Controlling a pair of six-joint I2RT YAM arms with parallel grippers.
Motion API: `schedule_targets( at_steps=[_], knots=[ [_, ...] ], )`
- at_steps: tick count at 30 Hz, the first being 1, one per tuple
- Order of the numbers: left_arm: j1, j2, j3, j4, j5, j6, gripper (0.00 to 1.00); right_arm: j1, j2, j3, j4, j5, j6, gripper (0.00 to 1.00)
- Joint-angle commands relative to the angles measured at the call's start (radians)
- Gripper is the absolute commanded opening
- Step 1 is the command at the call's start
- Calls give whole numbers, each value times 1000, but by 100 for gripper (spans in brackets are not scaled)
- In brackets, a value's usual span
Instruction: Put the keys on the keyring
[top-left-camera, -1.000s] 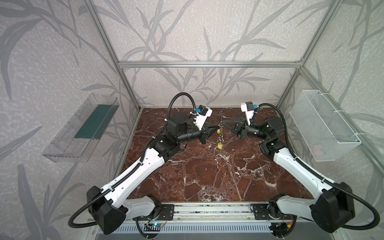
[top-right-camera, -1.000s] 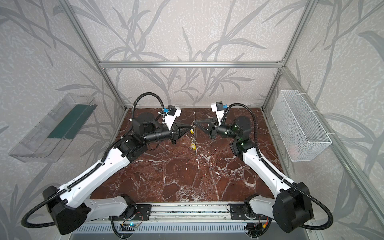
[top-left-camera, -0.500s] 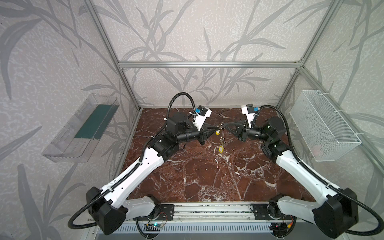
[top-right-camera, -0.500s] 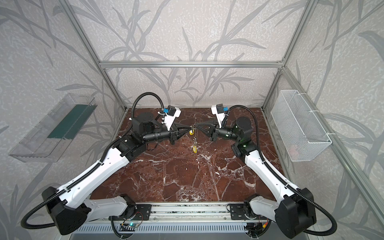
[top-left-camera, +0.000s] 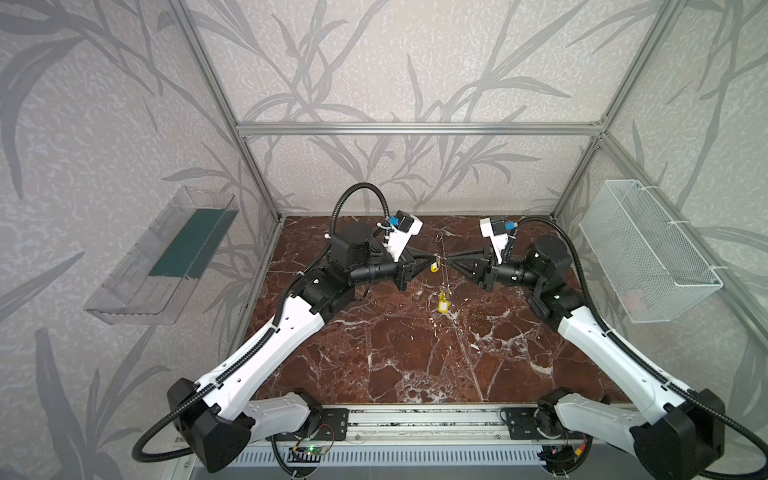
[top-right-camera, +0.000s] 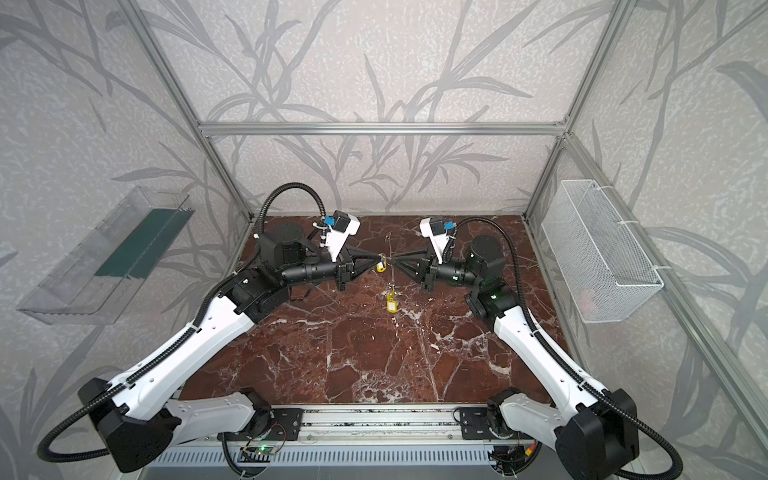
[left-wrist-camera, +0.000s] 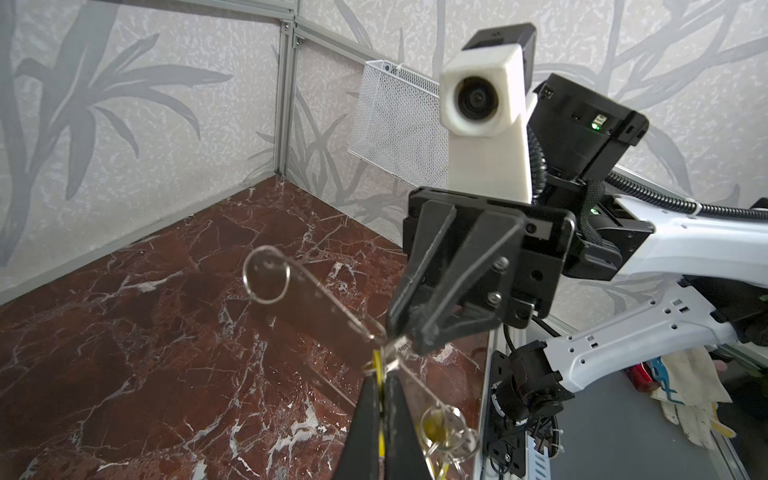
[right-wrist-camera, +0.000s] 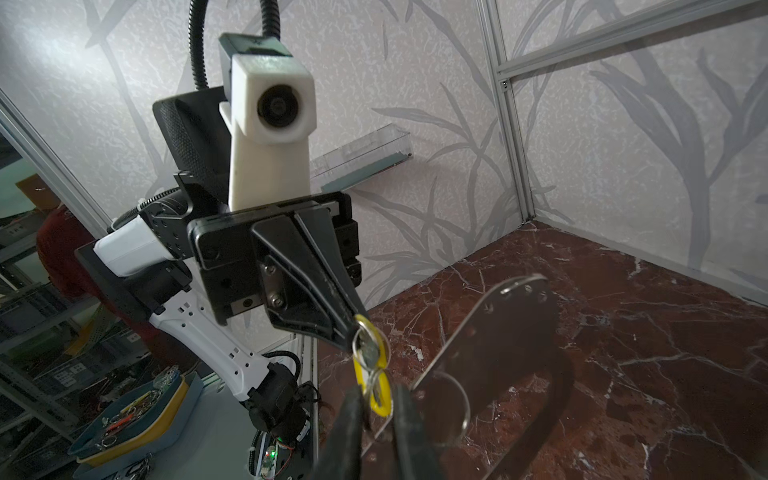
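The keyring (right-wrist-camera: 498, 345), a flat grey metal plate, hangs in the air between both grippers and shows as a thin edge-on line (top-left-camera: 442, 249) in both top views. My left gripper (left-wrist-camera: 381, 374) is shut on a yellow key (right-wrist-camera: 372, 353) whose small ring meets the plate's straight edge. My right gripper (right-wrist-camera: 377, 392) faces it tip to tip, its jaws slightly apart around that key's end and the plate's edge. A second yellow key (top-left-camera: 444, 304) dangles from the plate's lower end. Both grippers (top-left-camera: 432, 262) (top-left-camera: 449, 261) hover above the floor.
A red marble floor (top-left-camera: 415, 357) lies inside an aluminium frame. A white wire basket (top-left-camera: 648, 253) hangs on the right wall and a clear shelf (top-left-camera: 166, 257) on the left wall. A blue tray (right-wrist-camera: 133, 419) of small parts sits outside the frame.
The right gripper sank a little, then its jaws parted from shut. The plate and dangling key sank slightly. The left gripper kept its grip.
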Motion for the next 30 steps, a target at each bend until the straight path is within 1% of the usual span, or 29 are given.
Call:
schedule_targets(
  at_steps=[1,2,4,7,10,14,15,16,17,19,23,30],
  knots=[
    [7,12,49,-24,-3,22,0,-3,-32,-24,-40,41,-34,42],
    [7,17,51,-41,-7,27,0,-4,-38,-29,-46,55,-41,44],
    [7,29,59,-77,-20,45,0,-4,-56,-38,-72,96,-64,55],
    [8,44,51,-103,-45,52,0,-4,-83,-50,-118,156,-103,65],
    [7,77,47,-122,-77,55,0,-5,-110,-58,-167,214,-121,71],
    [6,144,54,-124,-132,51,0,-6,-148,-64,-248,275,-143,74],
    [7,168,61,-124,-152,51,0,-5,-160,-67,-266,291,-148,77],
    [6,192,71,-124,-171,51,0,-5,-174,-69,-282,304,-153,85],
    [7,218,81,-123,-183,50,0,-5,-185,-73,-294,312,-159,87],
    [7,284,111,-116,-195,47,0,-5,-215,-80,-325,340,-170,99],
    [6,417,189,-98,-206,37,0,-8,-265,-88,-390,397,-197,99],
    [8,719,487,-156,-232,48,0,-17,-325,-82,-512,444,-246,99]
  ],
)
